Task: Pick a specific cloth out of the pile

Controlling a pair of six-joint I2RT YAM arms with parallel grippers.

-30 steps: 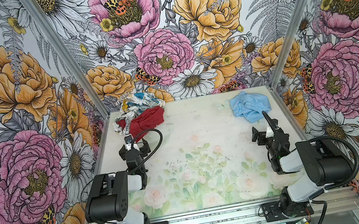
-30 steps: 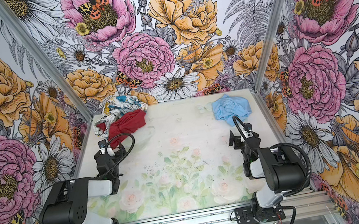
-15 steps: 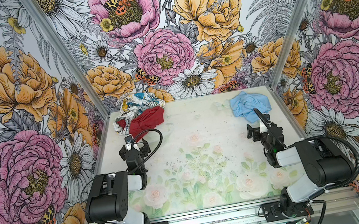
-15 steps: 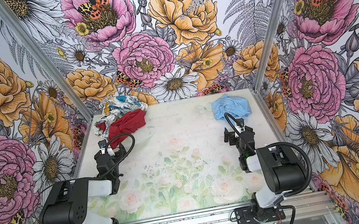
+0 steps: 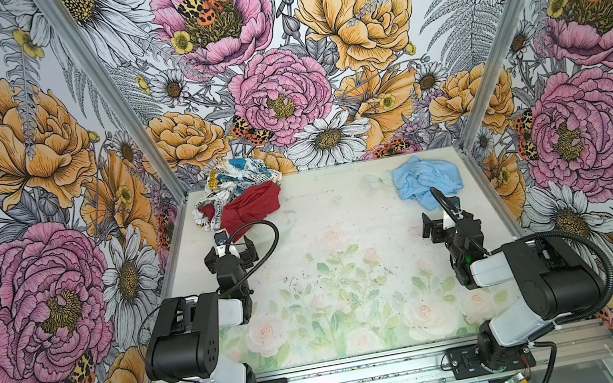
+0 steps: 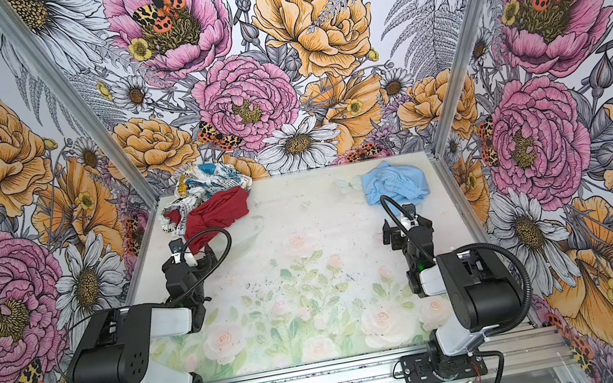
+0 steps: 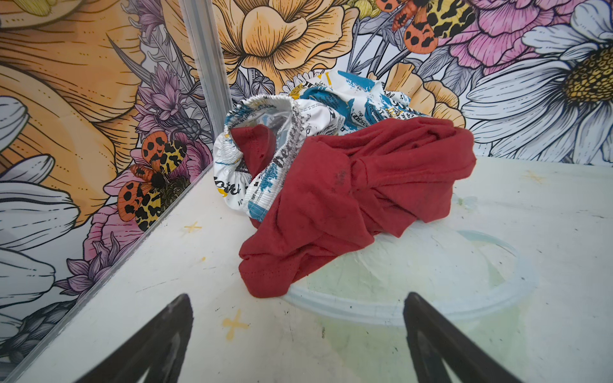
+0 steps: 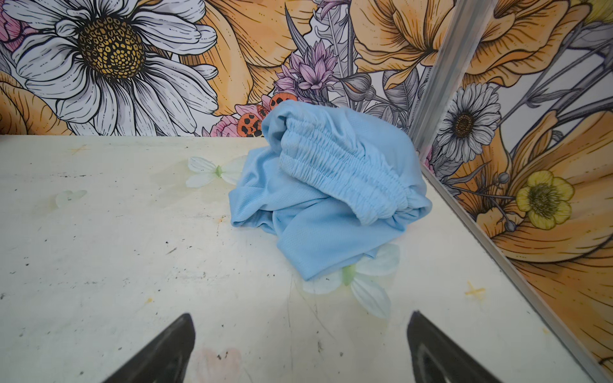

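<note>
Sitting crumpled in the far right corner of the tabletop [image 5: 342, 212], the cloth [image 8: 318, 205] looked thin and floppy, so I'd pinch its bunched elastic waistband [image 8: 341, 172]; the left gripper [image 7: 297, 295] and right gripper [image 8: 302, 315] both had jaws spread apart, empty.

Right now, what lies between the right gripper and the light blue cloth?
In the right wrist view, only bare table with a pale flower mark lies between the right gripper and the light blue cloth.
</note>
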